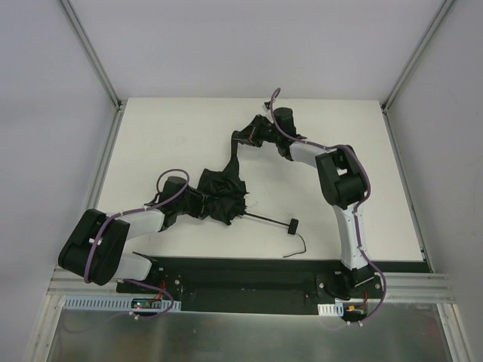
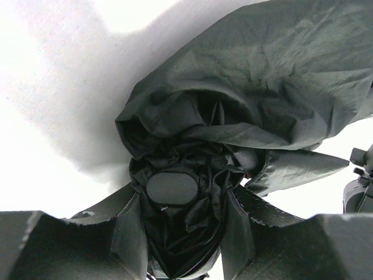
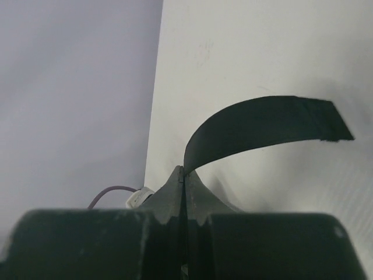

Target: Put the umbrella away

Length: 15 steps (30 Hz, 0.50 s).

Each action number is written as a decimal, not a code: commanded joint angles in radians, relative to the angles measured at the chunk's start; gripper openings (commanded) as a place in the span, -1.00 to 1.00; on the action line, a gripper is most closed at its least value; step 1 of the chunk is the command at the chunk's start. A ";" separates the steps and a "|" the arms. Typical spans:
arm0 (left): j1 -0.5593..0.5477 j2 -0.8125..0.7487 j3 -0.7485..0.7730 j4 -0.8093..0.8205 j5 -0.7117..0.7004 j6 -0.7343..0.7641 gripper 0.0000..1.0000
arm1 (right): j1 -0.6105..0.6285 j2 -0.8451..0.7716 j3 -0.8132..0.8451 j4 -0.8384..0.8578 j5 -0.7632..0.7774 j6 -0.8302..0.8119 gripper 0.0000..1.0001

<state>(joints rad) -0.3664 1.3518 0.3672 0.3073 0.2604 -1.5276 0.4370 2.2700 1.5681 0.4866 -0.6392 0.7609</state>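
The black umbrella [image 1: 223, 197] lies crumpled at the table's middle, its thin shaft [image 1: 266, 219] running right to the small knob handle [image 1: 293, 225] with its cord [image 1: 299, 249]. My left gripper [image 1: 198, 202] is shut on the fabric bundle's left end. In the left wrist view the fabric [image 2: 250, 76] fills the gap between my fingers [image 2: 125, 233], and an oval black cap [image 2: 172, 188] shows there. My right gripper [image 1: 245, 137] is further back, shut on the umbrella's flat closure strap [image 1: 235, 157]. In the right wrist view the strap [image 3: 262, 125] curves up and right from the pinched fingertips of that gripper [image 3: 185, 172].
The white table [image 1: 173, 128] is bounded by metal frame posts [image 1: 90, 53] at the back corners and a black base rail [image 1: 249, 275] at the near edge. The table's back edge runs close to my right gripper. The right arm's elbow [image 1: 343, 181] stands over the right half.
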 commanded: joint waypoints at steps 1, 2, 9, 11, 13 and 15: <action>-0.003 0.006 -0.027 -0.166 0.014 0.012 -1.00 | -0.007 0.006 0.108 0.187 -0.026 -0.009 -1.00; -0.005 0.004 -0.025 -0.168 0.013 0.011 -1.00 | -0.011 0.025 0.113 0.216 -0.049 -0.009 -1.00; -0.005 0.013 -0.024 -0.177 0.019 0.003 -1.00 | -0.044 0.077 0.084 0.139 -0.126 -0.121 -0.93; -0.005 0.018 -0.019 -0.181 0.025 0.004 -1.00 | -0.052 0.114 0.139 0.133 -0.181 -0.117 -0.88; -0.005 0.021 -0.017 -0.188 0.025 0.006 -1.00 | -0.052 0.138 0.202 0.116 -0.186 -0.106 -0.88; -0.005 0.023 -0.020 -0.195 0.023 0.003 -1.00 | -0.055 0.151 0.251 0.090 -0.139 -0.107 -0.88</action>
<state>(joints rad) -0.3656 1.3521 0.3676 0.2821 0.2798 -1.5318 0.3920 2.4077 1.7004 0.5541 -0.7757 0.6857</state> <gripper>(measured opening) 0.386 0.060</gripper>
